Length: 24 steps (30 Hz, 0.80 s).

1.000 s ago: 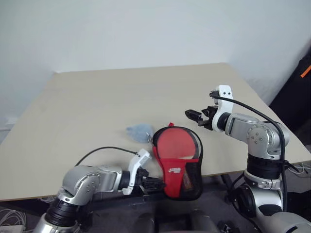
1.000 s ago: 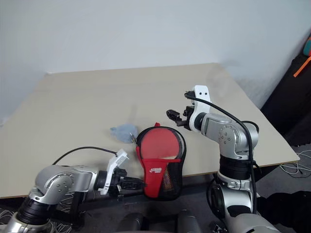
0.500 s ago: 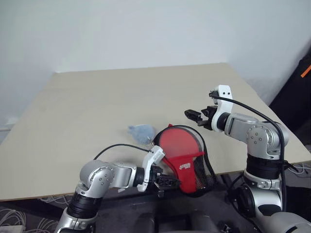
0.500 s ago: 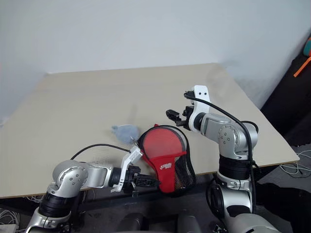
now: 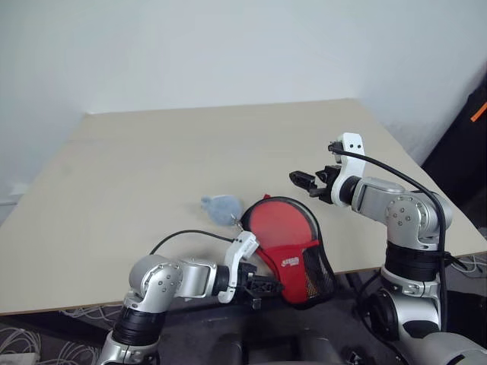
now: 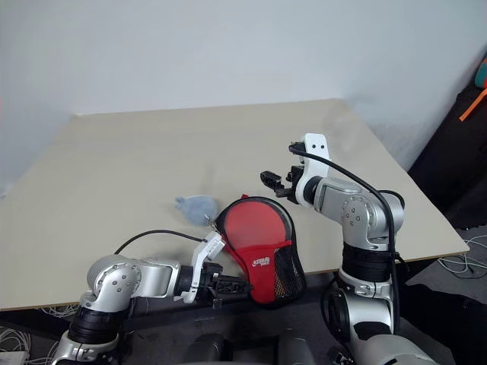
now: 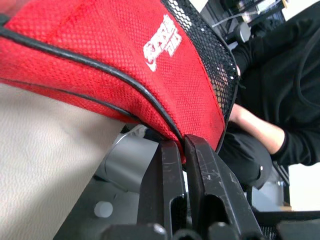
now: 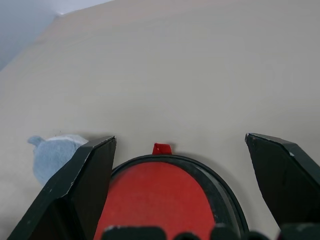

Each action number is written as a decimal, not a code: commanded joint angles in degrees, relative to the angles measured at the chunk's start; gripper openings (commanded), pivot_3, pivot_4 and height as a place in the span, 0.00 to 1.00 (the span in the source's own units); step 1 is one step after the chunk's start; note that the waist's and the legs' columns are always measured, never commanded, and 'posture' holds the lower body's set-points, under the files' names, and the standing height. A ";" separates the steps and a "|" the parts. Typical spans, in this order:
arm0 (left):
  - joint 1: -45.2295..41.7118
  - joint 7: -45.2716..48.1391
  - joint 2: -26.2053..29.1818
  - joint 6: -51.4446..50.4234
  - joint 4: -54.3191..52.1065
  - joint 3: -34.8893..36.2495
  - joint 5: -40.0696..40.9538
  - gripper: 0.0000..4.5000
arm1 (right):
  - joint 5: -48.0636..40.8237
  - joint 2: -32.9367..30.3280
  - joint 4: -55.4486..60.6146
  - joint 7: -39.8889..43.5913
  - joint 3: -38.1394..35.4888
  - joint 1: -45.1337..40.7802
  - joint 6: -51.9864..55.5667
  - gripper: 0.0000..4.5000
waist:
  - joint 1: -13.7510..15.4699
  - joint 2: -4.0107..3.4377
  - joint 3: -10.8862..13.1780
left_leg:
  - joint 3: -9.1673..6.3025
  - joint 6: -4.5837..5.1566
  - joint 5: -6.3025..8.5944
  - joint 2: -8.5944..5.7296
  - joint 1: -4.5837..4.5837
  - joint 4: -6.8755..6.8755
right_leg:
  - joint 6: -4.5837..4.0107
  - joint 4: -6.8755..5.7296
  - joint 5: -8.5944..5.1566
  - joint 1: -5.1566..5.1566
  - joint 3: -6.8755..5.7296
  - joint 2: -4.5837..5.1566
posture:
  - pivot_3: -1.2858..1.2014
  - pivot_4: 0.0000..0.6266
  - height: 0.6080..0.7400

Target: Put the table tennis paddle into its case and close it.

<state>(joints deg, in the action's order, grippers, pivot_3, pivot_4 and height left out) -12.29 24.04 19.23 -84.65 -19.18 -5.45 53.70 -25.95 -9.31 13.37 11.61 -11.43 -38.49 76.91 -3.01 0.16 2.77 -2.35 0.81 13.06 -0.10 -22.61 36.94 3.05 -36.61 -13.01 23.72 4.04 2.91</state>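
Left gripper (image 5: 268, 289), clamped on the case (image 5: 293, 251) at the table's (image 5: 152, 167) near edge, has swung its lower end rightward; right gripper (image 5: 303, 181) stays spread above.

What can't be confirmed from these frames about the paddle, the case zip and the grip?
- Paddle handle: hidden in both eye views by the case; only the table tennis paddle blade shows.
- Zip state: too small in the eye views; the right wrist view shows just a red tab.
- Left gripper: shut on the case's edge; how deep the fabric goes is hidden by its fingers.
- Pale blue-grey lump: too small to identify.
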 commanded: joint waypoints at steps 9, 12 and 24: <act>0.11 -1.34 -1.34 0.56 -2.24 3.92 0.85 0.70 | -1.06 -0.01 1.97 0.28 0.14 -0.96 -0.45 1.00 | -0.01 0.00 0.00 | 0.00 0.00 0.00 0.00 0.00 0.00 | 0.00 0.00 0.00 0.00 0.00 0.00 | 0.52 0.00 1.00; -0.03 -2.38 -2.10 -1.74 -1.82 7.92 2.41 0.91 | -1.08 0.11 1.93 0.33 0.34 -0.94 -0.49 1.00 | -0.02 0.00 0.00 | 0.00 0.00 0.00 0.00 0.01 0.00 | 0.01 0.00 0.01 -0.01 0.00 0.00 | 0.52 0.00 1.00; 1.29 18.48 29.49 9.24 -14.43 2.95 -1.87 0.91 | -1.23 -0.78 0.70 1.97 1.26 -1.39 -1.20 1.00 | -0.04 0.00 0.04 | 0.00 -0.03 0.01 0.02 0.01 -0.04 | -0.14 0.01 -0.07 0.05 -0.02 0.00 | 0.52 0.00 1.00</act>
<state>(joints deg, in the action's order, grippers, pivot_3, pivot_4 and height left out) -11.05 36.70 45.89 -82.83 -30.09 0.45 55.49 -26.03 -9.48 13.22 12.80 -10.22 -38.45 76.75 -3.05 0.16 2.81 -2.33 0.77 13.07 -0.09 -22.60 36.89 2.91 -36.59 -13.08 23.79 4.03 2.94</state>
